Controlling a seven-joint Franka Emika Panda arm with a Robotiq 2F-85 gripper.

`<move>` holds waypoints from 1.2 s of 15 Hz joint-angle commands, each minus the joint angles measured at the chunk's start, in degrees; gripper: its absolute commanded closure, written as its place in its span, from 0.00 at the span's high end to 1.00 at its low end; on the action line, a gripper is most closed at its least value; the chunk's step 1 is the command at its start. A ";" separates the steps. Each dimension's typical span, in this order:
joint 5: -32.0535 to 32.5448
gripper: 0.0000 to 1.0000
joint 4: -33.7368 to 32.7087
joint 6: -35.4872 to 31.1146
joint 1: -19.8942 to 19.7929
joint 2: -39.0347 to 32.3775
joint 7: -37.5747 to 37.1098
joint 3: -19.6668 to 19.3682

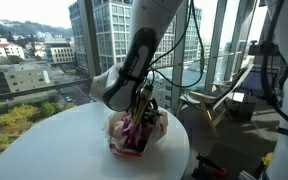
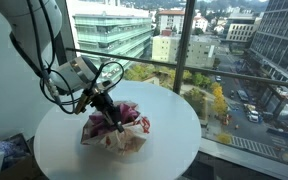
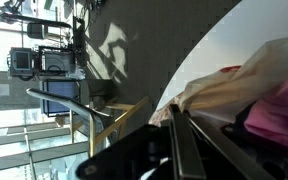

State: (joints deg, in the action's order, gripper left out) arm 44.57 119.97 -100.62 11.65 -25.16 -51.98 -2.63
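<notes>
Hand [image 3: 182, 140] at the bag's rim, grip cannot be told, whole round table [image 2: 174, 145] in no view

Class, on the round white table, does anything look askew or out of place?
The pink cloth lies crumpled in a cream bag on the white table, the black gripper at the bag's rim.

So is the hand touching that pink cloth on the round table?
Cannot be told. In the wrist view the hand has its tips at the bag's rim, with no gap showing.
</notes>
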 commanded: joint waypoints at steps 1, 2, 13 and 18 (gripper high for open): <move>-2.25 0.28 -0.71 -0.09 -3.08 -2.05 5.14 1.45; -2.34 0.33 -0.77 0.47 -3.08 -1.98 5.23 1.33; -10.39 1.00 5.49 -7.79 -2.82 13.70 17.60 7.30; -19.14 1.00 9.85 -20.25 -2.06 15.06 25.11 9.67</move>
State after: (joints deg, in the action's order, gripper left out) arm 29.72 126.02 -113.56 9.47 -11.70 -31.33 6.13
